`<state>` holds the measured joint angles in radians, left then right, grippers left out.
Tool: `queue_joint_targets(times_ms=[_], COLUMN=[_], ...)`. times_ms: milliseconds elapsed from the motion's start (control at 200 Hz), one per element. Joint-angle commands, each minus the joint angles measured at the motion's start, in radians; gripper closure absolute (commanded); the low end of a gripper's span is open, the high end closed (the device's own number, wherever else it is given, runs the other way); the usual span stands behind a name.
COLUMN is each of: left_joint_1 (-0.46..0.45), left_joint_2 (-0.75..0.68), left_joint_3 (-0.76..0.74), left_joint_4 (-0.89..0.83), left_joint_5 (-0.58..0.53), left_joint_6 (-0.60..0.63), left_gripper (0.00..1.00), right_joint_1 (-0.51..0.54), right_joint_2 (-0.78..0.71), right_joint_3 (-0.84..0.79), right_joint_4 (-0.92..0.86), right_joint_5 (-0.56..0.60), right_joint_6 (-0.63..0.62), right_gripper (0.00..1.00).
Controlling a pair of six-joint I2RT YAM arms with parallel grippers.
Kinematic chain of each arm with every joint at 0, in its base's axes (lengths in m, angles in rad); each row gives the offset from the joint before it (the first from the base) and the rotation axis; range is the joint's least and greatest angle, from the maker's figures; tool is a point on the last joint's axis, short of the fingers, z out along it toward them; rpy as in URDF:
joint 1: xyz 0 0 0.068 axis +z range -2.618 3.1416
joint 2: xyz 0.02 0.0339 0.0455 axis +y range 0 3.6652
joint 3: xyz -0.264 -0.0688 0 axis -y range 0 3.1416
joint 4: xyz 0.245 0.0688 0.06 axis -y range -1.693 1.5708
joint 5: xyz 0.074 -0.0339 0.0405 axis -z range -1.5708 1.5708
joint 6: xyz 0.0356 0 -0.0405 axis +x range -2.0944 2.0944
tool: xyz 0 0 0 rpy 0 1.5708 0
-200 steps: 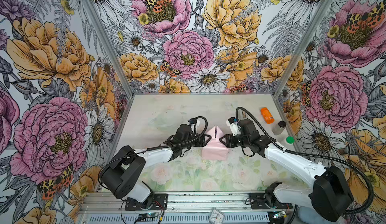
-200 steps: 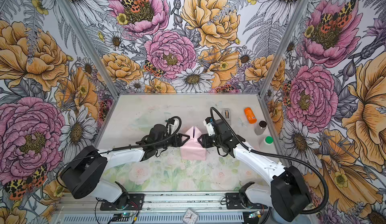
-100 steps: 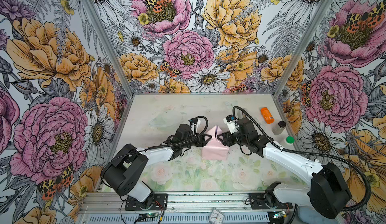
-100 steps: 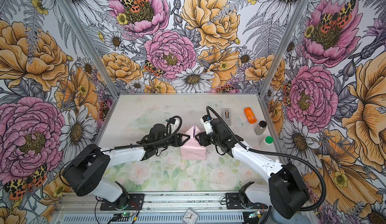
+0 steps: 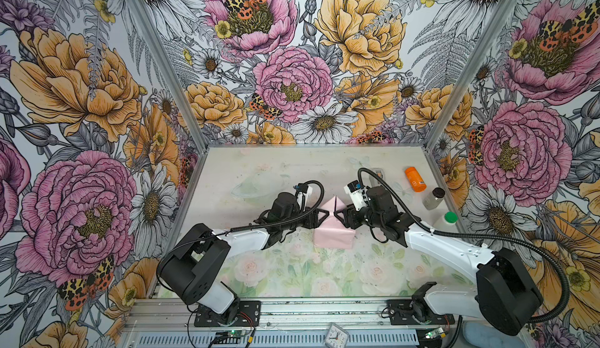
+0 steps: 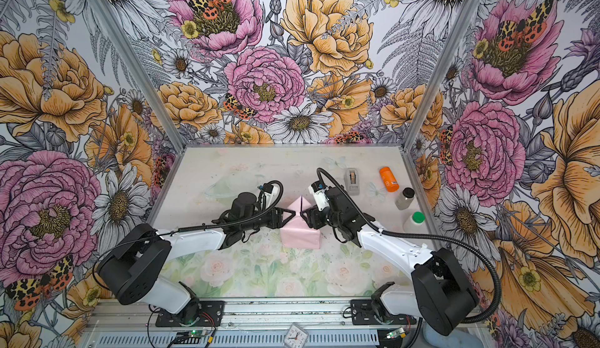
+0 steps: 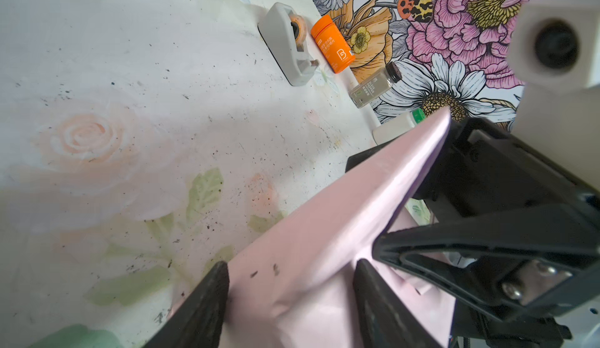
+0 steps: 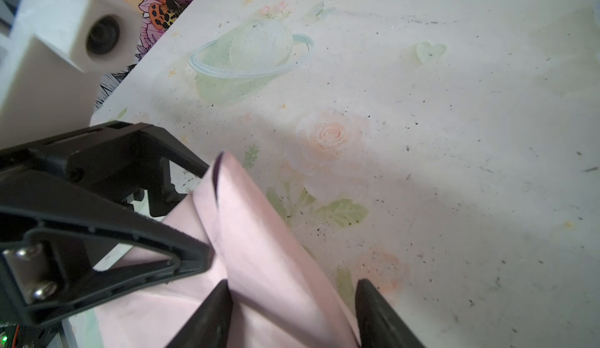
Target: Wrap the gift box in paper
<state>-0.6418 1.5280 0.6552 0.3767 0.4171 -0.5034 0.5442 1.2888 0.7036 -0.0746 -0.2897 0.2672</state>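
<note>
The paper (image 5: 332,237) (image 6: 300,234) shows its pale pink face, folded into a squat package at the table's middle. A pointed flap stands up at its far end, with a lilac edge inside. The gift box is hidden under the paper. My left gripper (image 5: 324,215) (image 6: 292,214) and right gripper (image 5: 337,214) (image 6: 303,214) face each other tip to tip at that flap. In the left wrist view my gripper (image 7: 290,294) stands open astride the paper (image 7: 324,219). In the right wrist view my gripper (image 8: 293,307) is open too, the paper (image 8: 259,232) fold between its fingers, one finger apart from it.
A grey tape dispenser (image 6: 352,180) (image 7: 287,44) stands at the back right. Beside it, along the right wall, are an orange bottle (image 5: 415,179), a clear jar (image 5: 433,198) and a white bottle with a green cap (image 5: 446,219). A small clock (image 5: 336,341) sits on the front rail.
My right gripper has shifted a little left and farther back toward the flap, and its jaws have widened. The left gripper has barely moved.
</note>
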Motion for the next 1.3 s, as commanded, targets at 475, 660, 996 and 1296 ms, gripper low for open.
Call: queue_joint_targets(times_ms=[475, 660, 996, 1296], left_joint_1=[0.042, 0.046, 0.071, 0.052], left_joint_2=[0.133, 0.153, 0.173, 0.222], left_joint_3=[0.244, 0.258, 0.207, 0.252], left_joint_4=[-0.219, -0.203, 0.011, 0.011], left_joint_5=[0.304, 0.365, 0.467, 0.462], left_joint_6=[0.348, 0.346, 0.214, 0.233], left_gripper=[0.36, 0.35, 0.33, 0.35], right_joint_1=[-0.058, -0.082, -0.075, -0.069], right_joint_2=[-0.332, -0.383, -0.176, -0.128], right_joint_3=[-0.159, -0.200, -0.143, -0.121], right_joint_4=[-0.019, -0.044, -0.085, -0.131], right_joint_5=[-0.104, -0.071, -0.118, -0.119], right_joint_6=[0.154, 0.191, 0.139, 0.092], right_gripper=[0.36, 0.37, 0.38, 0.38])
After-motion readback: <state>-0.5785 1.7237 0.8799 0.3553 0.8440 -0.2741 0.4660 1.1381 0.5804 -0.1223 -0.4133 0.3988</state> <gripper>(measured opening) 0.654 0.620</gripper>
